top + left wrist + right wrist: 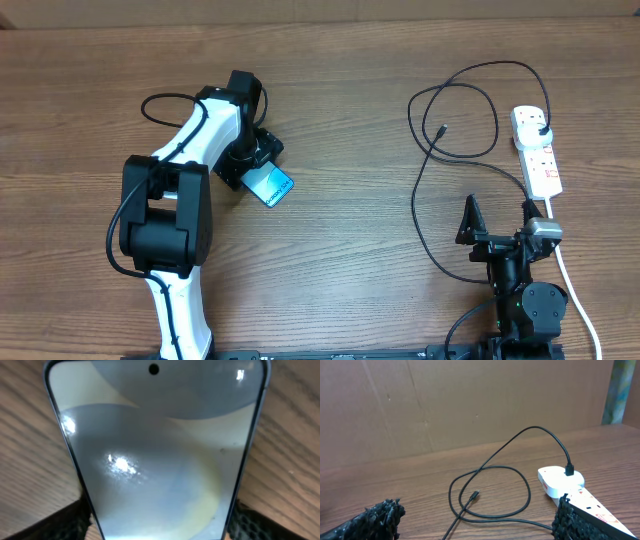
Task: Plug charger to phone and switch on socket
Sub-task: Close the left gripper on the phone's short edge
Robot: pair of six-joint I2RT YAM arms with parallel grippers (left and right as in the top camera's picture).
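The phone [272, 187], with a blue lit screen, lies at the table's left-centre and fills the left wrist view [160, 450]. My left gripper [256, 166] is closing on the phone's long edges, one finger on each side [160, 527]. The charger, a thin black cable [470, 155], loops at the right. Its free connector tip [442, 129] lies on the wood, and its black plug [541, 131] sits in a white adapter at the far end of the white socket strip [540, 160]. My right gripper [498, 218] is open and empty, nearer than the cable loop. In the right wrist view the tip [476, 494], plug [569, 471] and socket strip [555, 480] lie beyond the open fingers [475, 527].
The strip's thick white cord [575, 290] runs towards the table's near edge, right of the right arm. A brown cardboard wall [470, 405] stands behind the table. The left arm's white links [185, 170] stretch over the table's left part.
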